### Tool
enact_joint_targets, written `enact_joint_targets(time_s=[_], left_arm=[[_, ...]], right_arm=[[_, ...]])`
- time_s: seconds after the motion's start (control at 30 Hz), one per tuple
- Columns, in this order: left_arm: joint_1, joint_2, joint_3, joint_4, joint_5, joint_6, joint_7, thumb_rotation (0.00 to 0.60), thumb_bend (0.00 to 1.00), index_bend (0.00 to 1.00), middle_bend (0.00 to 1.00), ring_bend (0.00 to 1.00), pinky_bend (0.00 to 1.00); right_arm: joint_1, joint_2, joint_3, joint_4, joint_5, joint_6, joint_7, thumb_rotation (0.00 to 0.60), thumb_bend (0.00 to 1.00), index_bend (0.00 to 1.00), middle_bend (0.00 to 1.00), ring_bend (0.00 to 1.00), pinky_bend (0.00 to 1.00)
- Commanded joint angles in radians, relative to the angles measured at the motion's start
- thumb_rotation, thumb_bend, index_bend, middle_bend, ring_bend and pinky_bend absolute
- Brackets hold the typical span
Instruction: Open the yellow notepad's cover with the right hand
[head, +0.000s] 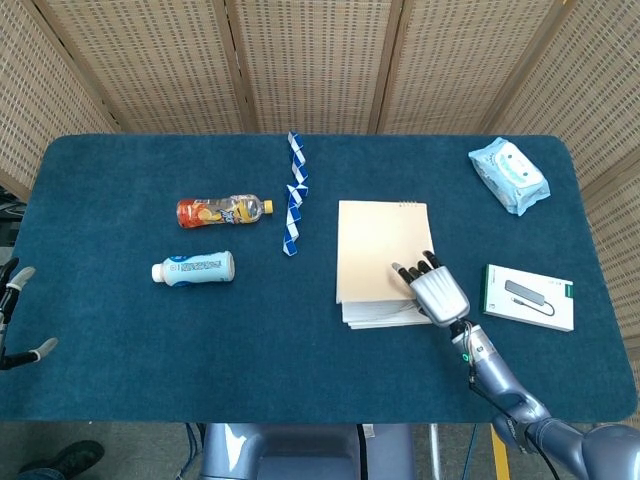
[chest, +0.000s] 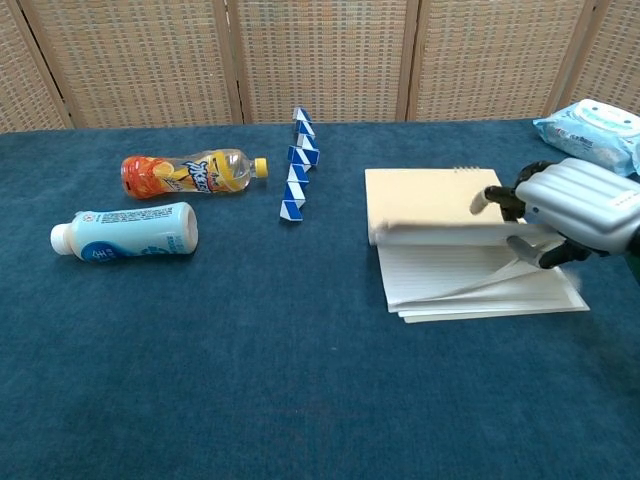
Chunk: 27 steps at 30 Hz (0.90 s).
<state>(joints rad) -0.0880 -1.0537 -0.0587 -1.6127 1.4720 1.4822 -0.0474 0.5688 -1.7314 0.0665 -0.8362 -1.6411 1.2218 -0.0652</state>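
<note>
I see the yellow notepad (head: 378, 255) lying on the right half of the blue counter (head: 130, 350). Its long side runs from the near edge toward the far edge. Its wire binding (chest: 465, 170) is at the far end, toward the wicker screens. My right hand (head: 437, 293) grips the cover (chest: 430, 208) at its near right corner, fingers on top and thumb under. The cover is lifted up and tilted, and the white lined pages (chest: 470, 285) show under it. A few pages are lifted with it and curl up.

My left hand (head: 15, 315) is at the far left edge, off the counter. Its fingers are apart and it holds nothing.

An orange drink bottle (head: 224, 211) and a white and blue bottle (head: 194, 268) lie on their sides at the left. A blue and white twisty snake toy (head: 294, 192) lies just left of the notepad. A pack of wet wipes (head: 510, 175) is at the far right corner. A white box (head: 529, 297) lies just right of my hand.
</note>
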Motion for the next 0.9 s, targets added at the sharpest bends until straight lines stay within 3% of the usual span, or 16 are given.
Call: enact_joint_targets(time_s=[0.03, 0.57, 0.9], left_arm=[[0.000, -0.001, 0.000, -0.001, 0.000, 0.001, 0.003, 0.600, 0.00, 0.00, 0.00, 0.00, 0.00], [0.000, -0.005, 0.003, -0.006, 0.003, 0.000, 0.017, 0.600, 0.00, 0.00, 0.00, 0.00, 0.00], [0.001, -0.009, 0.006, -0.009, 0.005, 0.002, 0.027, 0.600, 0.00, 0.00, 0.00, 0.00, 0.00]], right_arm=[[0.005, -0.019, -0.019, 0.054, -0.021, 0.030, 0.066, 0.600, 0.61, 0.61, 0.58, 0.44, 0.25], [-0.040, 0.035, -0.131, 0.153, -0.132, 0.214, 0.284, 0.600, 0.61, 0.63, 0.59, 0.44, 0.29], [-0.086, 0.128, -0.242, 0.085, -0.282, 0.423, 0.285, 0.600, 0.61, 0.63, 0.59, 0.44, 0.29]])
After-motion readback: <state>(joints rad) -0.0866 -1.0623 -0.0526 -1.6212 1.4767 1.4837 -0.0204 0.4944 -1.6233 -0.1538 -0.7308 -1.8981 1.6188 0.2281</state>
